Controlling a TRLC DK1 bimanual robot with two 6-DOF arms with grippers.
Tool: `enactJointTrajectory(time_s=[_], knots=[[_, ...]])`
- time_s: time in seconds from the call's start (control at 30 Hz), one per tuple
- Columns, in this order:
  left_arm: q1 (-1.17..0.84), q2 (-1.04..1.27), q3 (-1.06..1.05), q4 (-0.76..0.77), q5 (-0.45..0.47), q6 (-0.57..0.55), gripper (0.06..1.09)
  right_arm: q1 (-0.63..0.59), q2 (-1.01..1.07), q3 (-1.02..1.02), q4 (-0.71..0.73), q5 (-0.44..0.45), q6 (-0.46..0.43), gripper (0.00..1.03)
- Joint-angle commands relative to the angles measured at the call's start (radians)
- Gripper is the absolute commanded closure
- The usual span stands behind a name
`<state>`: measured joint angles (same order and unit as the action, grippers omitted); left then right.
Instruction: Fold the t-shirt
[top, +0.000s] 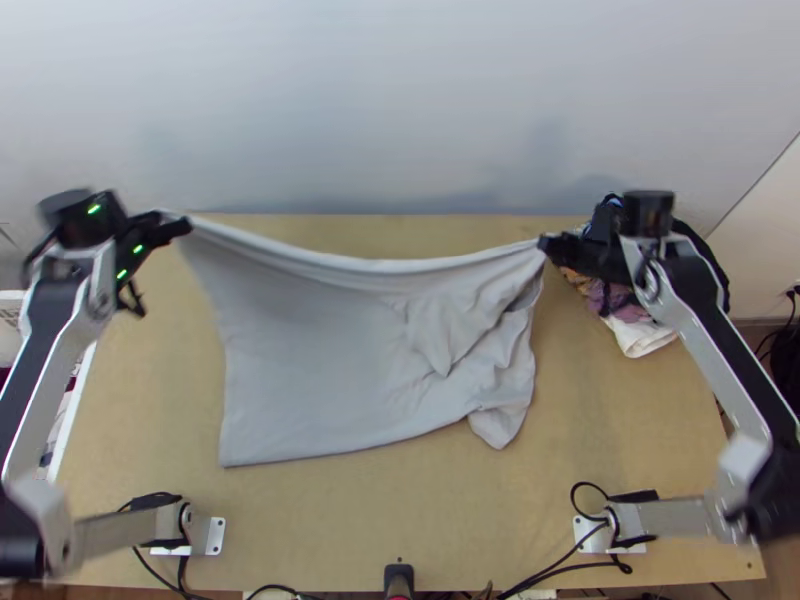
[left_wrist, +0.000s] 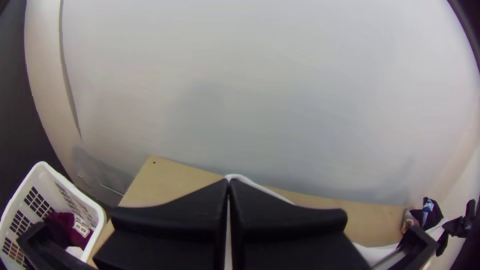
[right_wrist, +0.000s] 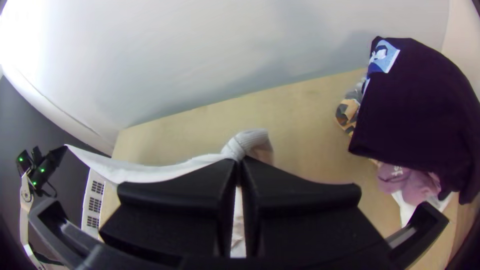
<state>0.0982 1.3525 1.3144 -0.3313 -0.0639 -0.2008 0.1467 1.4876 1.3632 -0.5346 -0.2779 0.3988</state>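
The light grey t-shirt (top: 320, 340) hangs stretched between both grippers, its upper edge lifted and sagging a little, its lower part on the table, bunched toward the right. My left gripper (top: 185, 226) is shut on one upper corner; in the left wrist view the left gripper (left_wrist: 228, 182) pinches the shirt (left_wrist: 260, 187) at its fingertips. My right gripper (top: 545, 243) is shut on the other upper end; in the right wrist view the right gripper (right_wrist: 239, 161) holds gathered cloth (right_wrist: 247, 141) between its closed fingertips.
A pile of clothes (top: 640, 335), dark, pink and white, lies at the table's back right beside the right gripper. A white basket (left_wrist: 95, 207) with dark red cloth stands off the table's left side. The wooden table (top: 400, 510) shows bare in front of the shirt.
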Motion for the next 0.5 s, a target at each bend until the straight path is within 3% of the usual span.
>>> enactJointTrajectory(time_s=[0.0, 0.47], knots=[[-0.041, 0.353, 0.171, 0.118, -0.048, 0.001, 1.05, -0.059, 0.303, 0.14, 0.074, -0.001, 0.044, 1.0], [-0.068, 0.876, 0.669, 0.104, -0.085, 0.032, 1.05, -0.082, 0.671, 0.43, 0.076, 0.006, 0.106, 1.0]])
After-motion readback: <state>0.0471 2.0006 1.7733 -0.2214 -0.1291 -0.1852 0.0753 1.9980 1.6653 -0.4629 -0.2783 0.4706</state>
